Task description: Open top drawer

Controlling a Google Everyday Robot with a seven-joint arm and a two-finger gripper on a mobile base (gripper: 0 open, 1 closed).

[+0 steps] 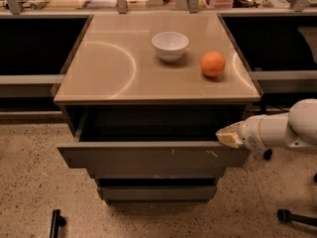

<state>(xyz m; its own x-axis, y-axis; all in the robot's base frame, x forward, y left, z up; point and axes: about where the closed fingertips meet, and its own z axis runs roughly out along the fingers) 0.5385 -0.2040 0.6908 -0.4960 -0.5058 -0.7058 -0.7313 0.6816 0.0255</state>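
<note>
The top drawer (153, 158) is the wide grey-brown one under the tabletop. It stands pulled out toward me, with a dark interior and small pale scratches right of centre on its flat front. My gripper (227, 135) comes in from the right on a white arm (282, 130). Its pale tip rests at the drawer's upper right corner, on the top edge of the front.
A white bowl (170, 45) and an orange (213, 64) sit on the tan tabletop (109, 68). Two narrower grey drawers (156, 191) lie below the top one. Dark shelf openings flank the cabinet. Black base parts (294, 217) are on the speckled floor at right.
</note>
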